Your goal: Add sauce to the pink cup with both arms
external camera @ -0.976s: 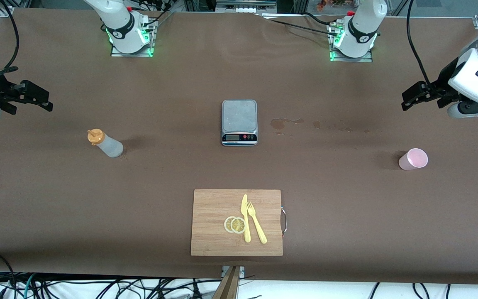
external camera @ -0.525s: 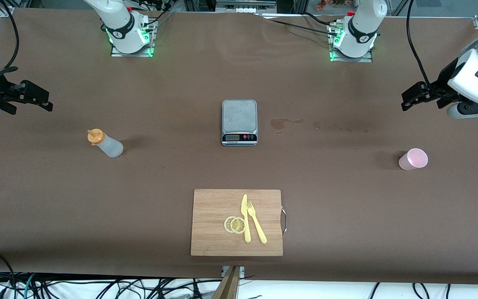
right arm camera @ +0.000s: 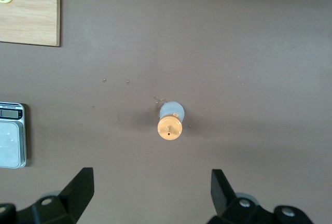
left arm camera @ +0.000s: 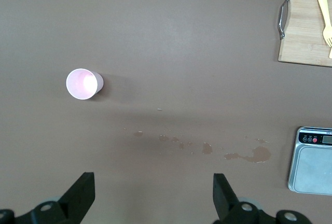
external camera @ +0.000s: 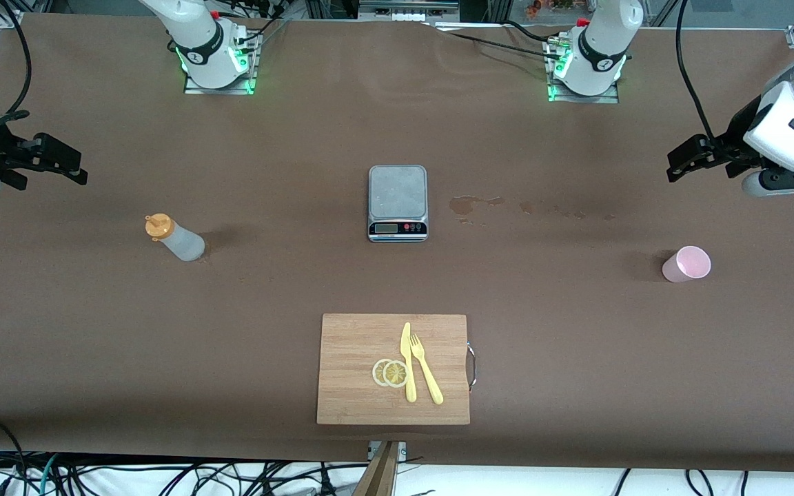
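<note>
Pink, light and untouched, the cup near the left arm's end and the bottle near the right's could have been toppled by the left gripper or the right gripper, both hung wide open.

Two white jointed Franka arms, the right arm and the left arm, rise from metal base plates lit green, each ringed by a black band. Black cables trail from both. Their black grippers carry flat, angular fingers.
</note>
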Controlling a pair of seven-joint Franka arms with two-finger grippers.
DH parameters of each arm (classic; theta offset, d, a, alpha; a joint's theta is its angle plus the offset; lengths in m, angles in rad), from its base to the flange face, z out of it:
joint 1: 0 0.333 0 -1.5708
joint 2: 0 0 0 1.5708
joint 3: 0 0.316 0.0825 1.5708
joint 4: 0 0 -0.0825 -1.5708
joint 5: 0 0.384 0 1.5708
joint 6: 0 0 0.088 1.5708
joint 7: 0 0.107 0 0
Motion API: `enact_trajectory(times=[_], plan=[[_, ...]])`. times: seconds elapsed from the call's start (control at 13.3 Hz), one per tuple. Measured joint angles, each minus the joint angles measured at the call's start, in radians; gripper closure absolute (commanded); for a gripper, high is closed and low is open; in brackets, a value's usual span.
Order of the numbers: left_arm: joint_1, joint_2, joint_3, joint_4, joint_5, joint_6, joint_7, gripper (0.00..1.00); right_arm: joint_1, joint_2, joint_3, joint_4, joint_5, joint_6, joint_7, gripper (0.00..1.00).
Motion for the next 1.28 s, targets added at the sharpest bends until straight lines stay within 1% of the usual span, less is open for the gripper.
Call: enact_trajectory(times=[0.3, 0.53, 0.68, 0.83, 1.05, 1.28], plan=[[0.0, 0.009, 0.0, 0.0, 0.0, -0.045, 0.0, 0.0, 0.0, 0.0, 0.0, 0.0, 0.0, 0.0, 0.0, 0.0], [0.022, 0.01, 0.019, 0.0, 0.0, -0.049, -0.005, 0.0, 0.0, 0.0, -0.001, 0.0, 0.0, 0.0, 0.0, 0.0], [0.104, 0.013, 0.029, 0.0, 0.0, -0.049, 0.006, 0.0, 0.0, 0.0, -0.001, 0.0, 0.0, 0.0, 0.0, 0.0], [0.195, 0.034, 0.035, -0.001, 0.0, -0.041, 0.1, 0.0, 0.0, 0.0, -0.003, 0.0, 0.0, 0.0, 0.0, 0.0], [0.314, 0.113, 0.041, -0.004, 0.0, 0.016, 0.278, 0.0, 0.0, 0.0, -0.006, 0.0, 0.0, 0.0, 0.0, 0.0], [0.399, 0.203, 0.042, -0.012, 0.0, 0.119, 0.397, 0.01, -0.001, 0.0, -0.007, 0.0, 0.0, 0.0, 0.0, 0.0]])
